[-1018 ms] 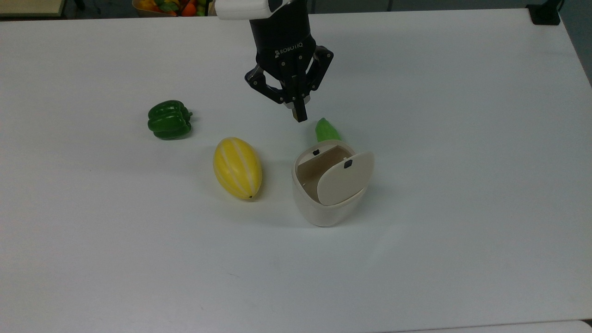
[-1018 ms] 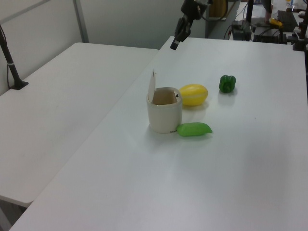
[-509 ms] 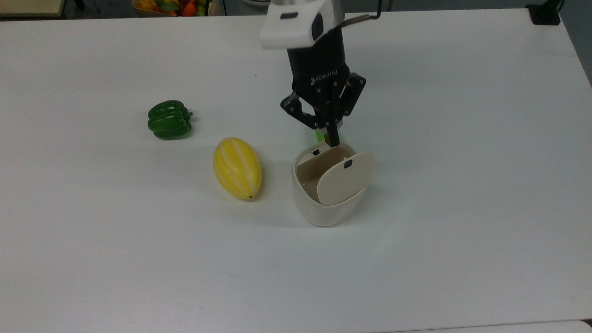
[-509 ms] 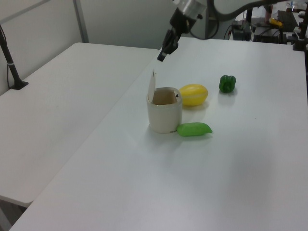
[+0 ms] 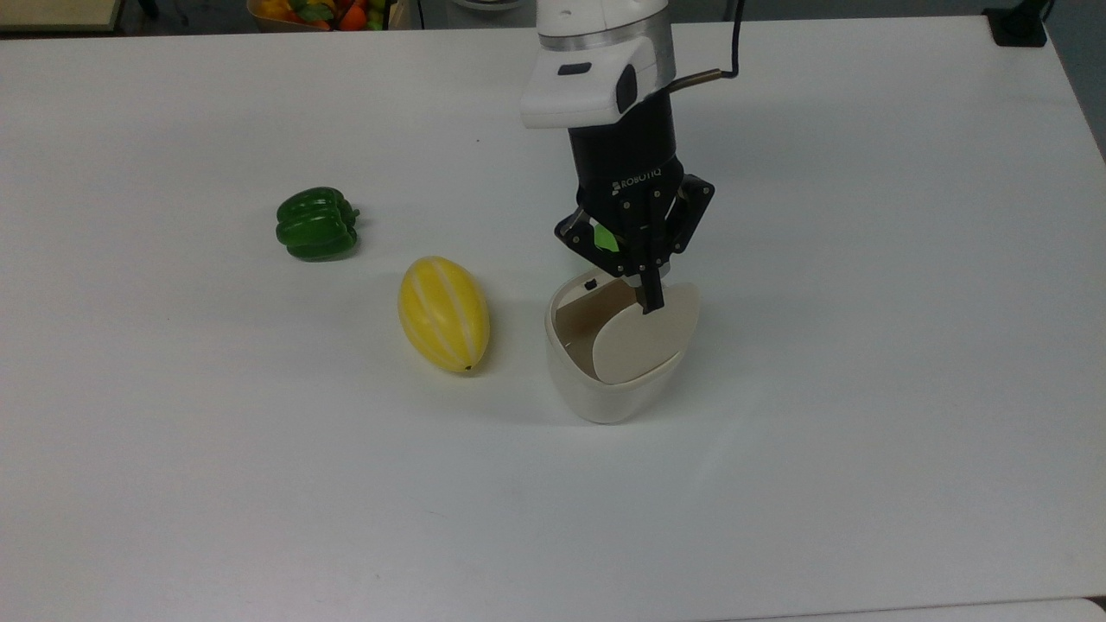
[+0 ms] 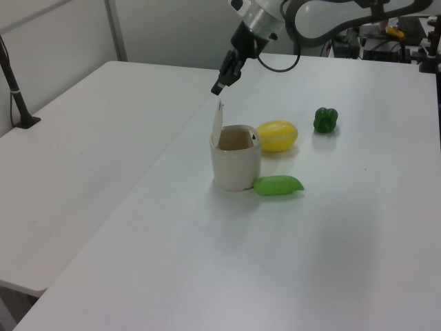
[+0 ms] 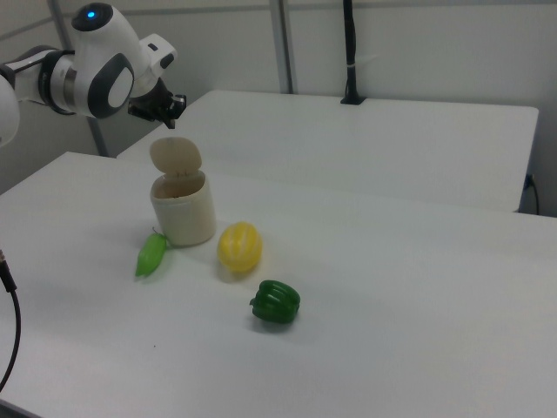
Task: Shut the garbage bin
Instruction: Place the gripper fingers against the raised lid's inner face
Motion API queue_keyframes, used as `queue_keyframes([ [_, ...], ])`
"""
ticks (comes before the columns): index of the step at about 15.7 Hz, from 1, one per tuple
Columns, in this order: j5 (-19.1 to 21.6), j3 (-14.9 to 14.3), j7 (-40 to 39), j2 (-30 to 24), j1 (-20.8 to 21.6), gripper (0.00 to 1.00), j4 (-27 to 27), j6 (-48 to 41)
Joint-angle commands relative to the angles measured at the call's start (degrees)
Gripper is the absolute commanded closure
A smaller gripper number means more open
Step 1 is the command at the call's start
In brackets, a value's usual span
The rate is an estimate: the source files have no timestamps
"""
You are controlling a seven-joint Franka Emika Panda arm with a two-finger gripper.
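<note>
The cream-beige garbage bin stands mid-table with its hinged lid raised upright at the top view's right side of the rim; the inside looks empty. In the left view the bin has its lid standing at the left view's left. My gripper points down with its fingers shut and nothing held, its tip over the lid's upper edge. In the left view the gripper hangs just above the lid's top, a small gap apart. The right view shows the gripper above the lid.
A yellow striped melon lies to the top view's left of the bin, and a green bell pepper lies further left. A light green pod rests against the bin's base. Other white tables stand alongside.
My gripper has travelled toward the bin and lower, from over the bare table to right above the lid's top edge. The bin, its lid and the vegetables have not moved.
</note>
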State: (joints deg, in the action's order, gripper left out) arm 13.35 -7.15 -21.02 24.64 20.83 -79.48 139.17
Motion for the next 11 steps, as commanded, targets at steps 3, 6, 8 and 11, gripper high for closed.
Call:
queue_keyframes([
  [3, -0.1, -0.2, 1.2, 2.7, 0.7, 1.00, 2.5, 1.0],
  [6, -0.6, -0.2, 1.0, 3.0, 0.5, 1.00, 2.7, 1.0],
  [8, -0.7, -0.2, 0.7, 3.0, 0.5, 1.00, 2.6, 1.0],
  [11, -1.6, -0.2, 0.5, 2.9, 0.5, 1.00, 2.2, 0.1],
])
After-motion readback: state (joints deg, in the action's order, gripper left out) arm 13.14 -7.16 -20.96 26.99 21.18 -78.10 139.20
